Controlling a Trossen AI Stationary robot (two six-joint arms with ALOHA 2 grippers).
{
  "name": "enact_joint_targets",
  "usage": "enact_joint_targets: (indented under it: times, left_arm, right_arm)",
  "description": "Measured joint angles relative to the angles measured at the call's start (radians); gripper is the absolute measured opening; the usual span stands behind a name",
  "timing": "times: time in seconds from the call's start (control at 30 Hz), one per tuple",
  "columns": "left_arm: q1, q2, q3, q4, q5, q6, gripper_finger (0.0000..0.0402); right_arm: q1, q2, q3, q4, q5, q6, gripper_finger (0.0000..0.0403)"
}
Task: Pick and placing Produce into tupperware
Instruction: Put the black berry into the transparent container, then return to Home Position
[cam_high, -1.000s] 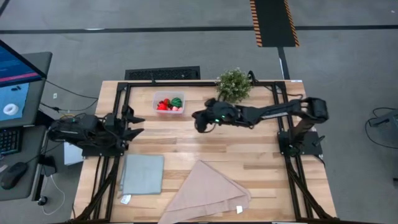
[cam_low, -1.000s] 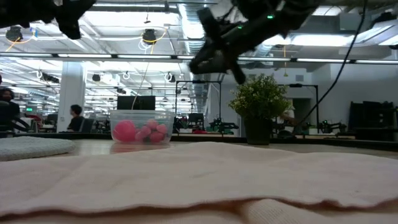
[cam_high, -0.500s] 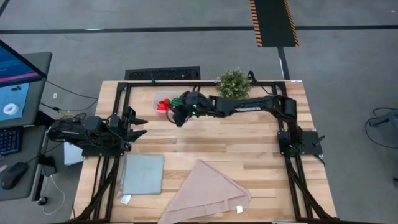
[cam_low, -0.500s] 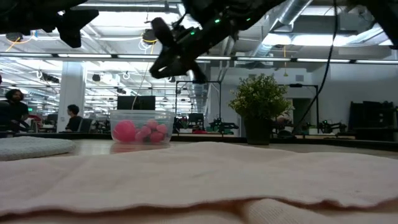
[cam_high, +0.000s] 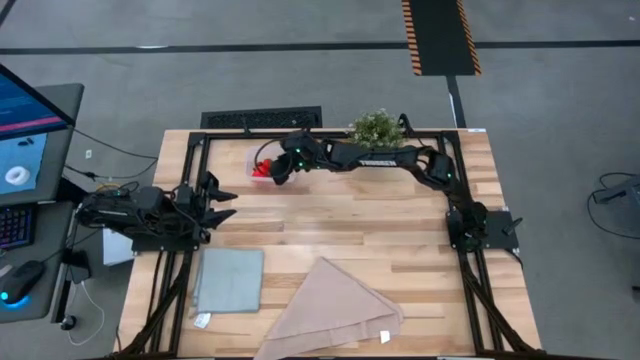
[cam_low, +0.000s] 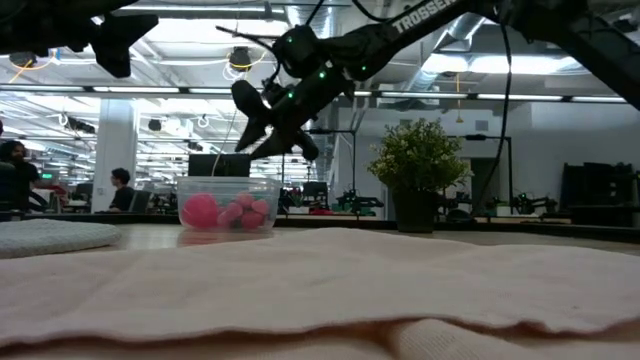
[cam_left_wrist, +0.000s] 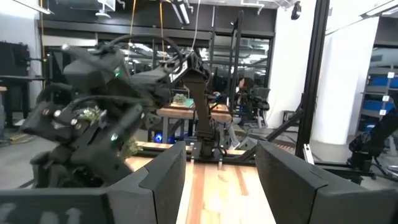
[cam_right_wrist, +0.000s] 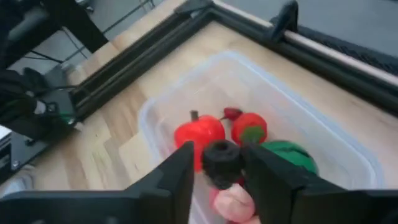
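I have the right gripper (cam_high: 277, 170) hanging over the small clear rectangular plastic tupperware (cam_high: 258, 157), which sits at about 11 o'clock on the wooden table (cam_high: 400, 235). Its fingers are opening around a small dark round piece of produce (cam_right_wrist: 221, 160), above the red, pink and green toy produce (cam_right_wrist: 200, 134) already inside. The left gripper (cam_high: 218, 195) waits at 9 o'clock, fingers apart and holding nothing. A bushy green potted plant (cam_high: 377, 132) stands at 12 o'clock.
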Motion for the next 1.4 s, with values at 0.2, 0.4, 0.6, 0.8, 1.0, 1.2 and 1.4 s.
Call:
enact_joint_targets:
  times: [0.2,0.4,0.6,0.8,1.0,1.2,1.4]
  left_arm:
    - [0.0,0.0,0.0,-0.011,0.0,0.0,0.0183]
    - [0.0,0.0,0.0,-0.011,0.0,-0.001,0.0183]
    - [0.0,0.0,0.0,-0.012,0.0,-0.008,0.0183]
    - [0.0,0.0,0.0,-0.023,0.0,-0.019,0.0183]
    - [0.0,0.0,0.0,-0.028,0.0,-0.019,0.0183]
    - [0.0,0.0,0.0,-0.03,0.0,-0.019,0.0183]
    - [0.0,0.0,0.0,-0.03,-0.006,-0.019,0.0183]
  right_arm:
    - [0.0,-0.01,0.0,-0.01,0.014,-0.006,0.0254]
    - [0.026,-0.011,0.01,-0.042,0.013,-0.053,0.027]
    - [0.084,-0.032,0.028,-0.085,0.043,-0.149,0.0271]
    - [0.182,-0.134,0.03,-0.078,0.106,-0.211,0.0271]
    - [0.3,-0.228,0.03,-0.141,0.266,-0.298,0.0271]
    - [0.394,-0.267,0.029,-0.217,0.392,-0.305,0.0271]
    - [0.504,-0.268,0.028,-0.189,0.391,-0.344,0.0271]
